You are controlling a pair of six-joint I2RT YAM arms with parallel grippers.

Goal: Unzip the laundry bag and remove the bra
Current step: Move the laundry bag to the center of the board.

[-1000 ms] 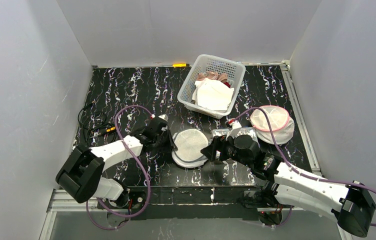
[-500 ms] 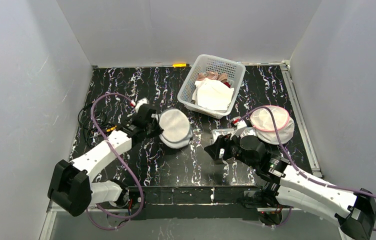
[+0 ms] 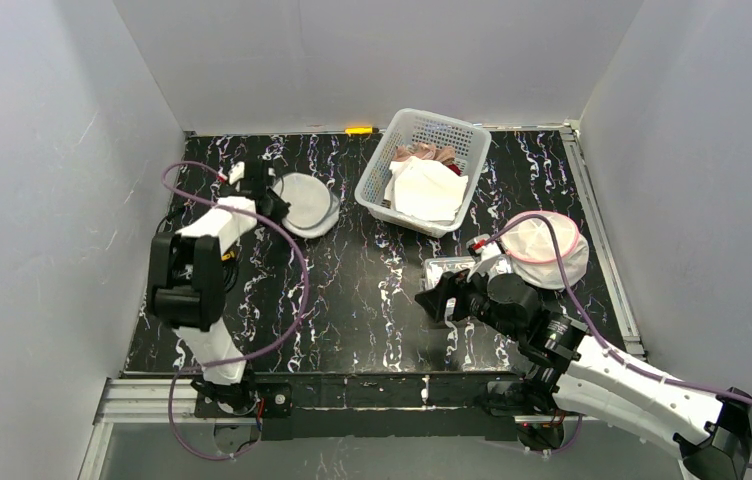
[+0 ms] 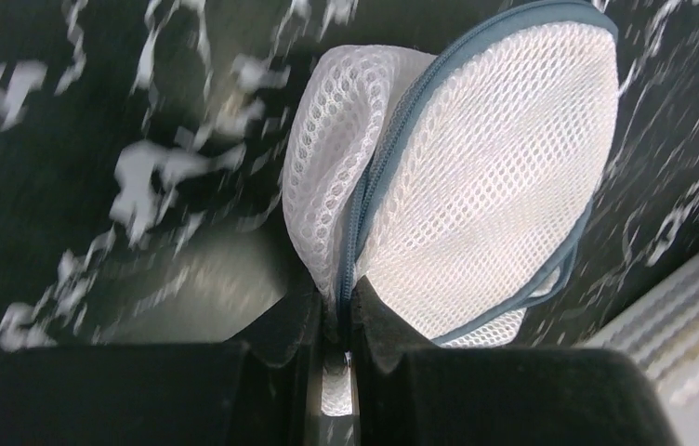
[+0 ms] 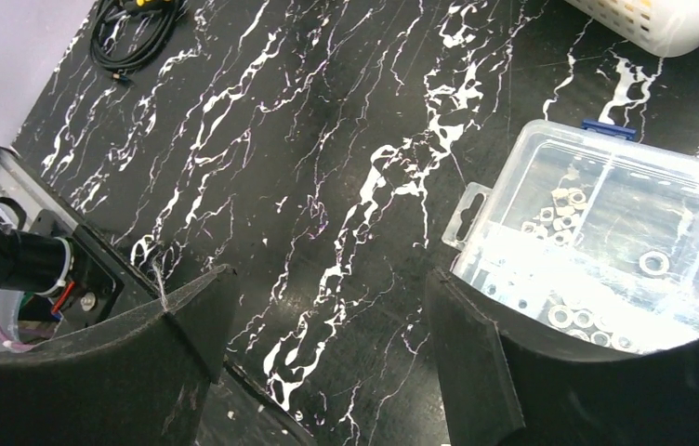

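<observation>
A round white mesh laundry bag [image 3: 307,204] with blue-grey trim lies at the back left of the table. My left gripper [image 3: 275,199] is shut on its edge. In the left wrist view the fingers [image 4: 299,325] pinch the bag [image 4: 485,177] right at its closed zipper seam [image 4: 364,204]. A second mesh bag [image 3: 547,250], trimmed in pink, sits at the right. My right gripper [image 3: 440,301] hovers open over bare table, its fingers [image 5: 202,316] wide apart with nothing between them. The bra is hidden.
A white basket [image 3: 380,182] with white cloth and pinkish garments stands at the back centre. A clear plastic box [image 5: 606,242] of small washers lies beside my right gripper. A black cable coil [image 5: 132,32] lies at the left edge.
My left arm has swung the blue-trimmed bag from the table's middle to the back left, still pinched. The right gripper stays open and has barely shifted.
</observation>
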